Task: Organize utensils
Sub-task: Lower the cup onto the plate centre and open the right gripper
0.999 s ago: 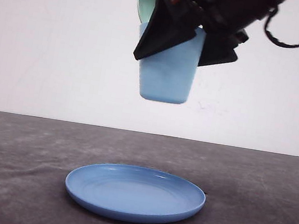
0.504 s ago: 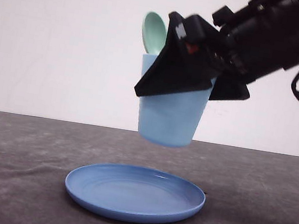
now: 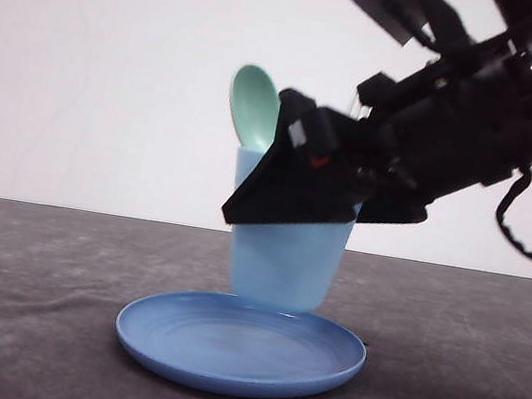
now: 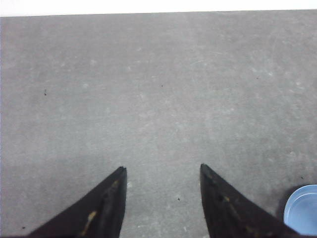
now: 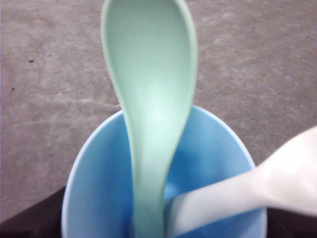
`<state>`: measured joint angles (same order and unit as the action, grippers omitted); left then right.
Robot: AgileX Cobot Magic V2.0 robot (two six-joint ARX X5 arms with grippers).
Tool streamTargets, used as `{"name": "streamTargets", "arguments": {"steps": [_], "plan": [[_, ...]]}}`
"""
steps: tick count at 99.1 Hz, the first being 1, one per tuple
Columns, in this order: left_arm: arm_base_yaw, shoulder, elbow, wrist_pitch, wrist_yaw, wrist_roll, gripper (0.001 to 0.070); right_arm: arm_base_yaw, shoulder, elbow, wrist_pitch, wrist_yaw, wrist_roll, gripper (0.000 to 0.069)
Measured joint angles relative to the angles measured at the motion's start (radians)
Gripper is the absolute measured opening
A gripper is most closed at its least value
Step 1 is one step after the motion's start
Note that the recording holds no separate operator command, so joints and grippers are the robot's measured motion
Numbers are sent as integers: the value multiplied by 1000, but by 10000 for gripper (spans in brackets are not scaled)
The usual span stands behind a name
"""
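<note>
Right end effector (image 3: 291,199) is clamped on the light blue cup (image 3: 283,268), its black fingers pressed against the cup's upper wall. The cup hangs just below the end effector, its base at or just above the blue plate (image 3: 239,344); contact cannot be confirmed. The plate sits on the grey table (image 3: 27,303).

Mint-green spoon (image 3: 253,106) stands inside the cup, bowl up, rising above the rim on the side away from the right arm. In the right wrist view the spoon (image 5: 151,94) leans on the far rim, and the white fork (image 5: 247,188) lies beside it in the cup (image 5: 94,198), handle slanting out; its tines are not visible.

Left end effector (image 4: 163,203): fingers apart, nothing between them, over bare table (image 4: 158,89); a blue plate edge (image 4: 303,210) lies off to one side.

No legible writing or labels anywhere.
</note>
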<state>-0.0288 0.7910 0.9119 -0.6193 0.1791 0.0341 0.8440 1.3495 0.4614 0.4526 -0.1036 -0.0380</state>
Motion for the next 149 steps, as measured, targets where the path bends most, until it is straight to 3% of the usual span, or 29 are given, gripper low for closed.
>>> {"name": "streamTargets", "arguments": {"steps": [22, 84, 130, 149], "plan": [[0, 0, 0, -1, 0, 0, 276, 0, 77, 0, 91, -2, 0, 452], [0, 0, 0, -2, 0, 0, 276, 0, 144, 0, 116, -25, 0, 454], [0, 0, 0, -2, 0, 0, 276, -2, 143, 0, 126, -25, 0, 606], [0, 0, 0, -2, 0, 0, 276, -13, 127, 0, 35, -25, 0, 629]]}}
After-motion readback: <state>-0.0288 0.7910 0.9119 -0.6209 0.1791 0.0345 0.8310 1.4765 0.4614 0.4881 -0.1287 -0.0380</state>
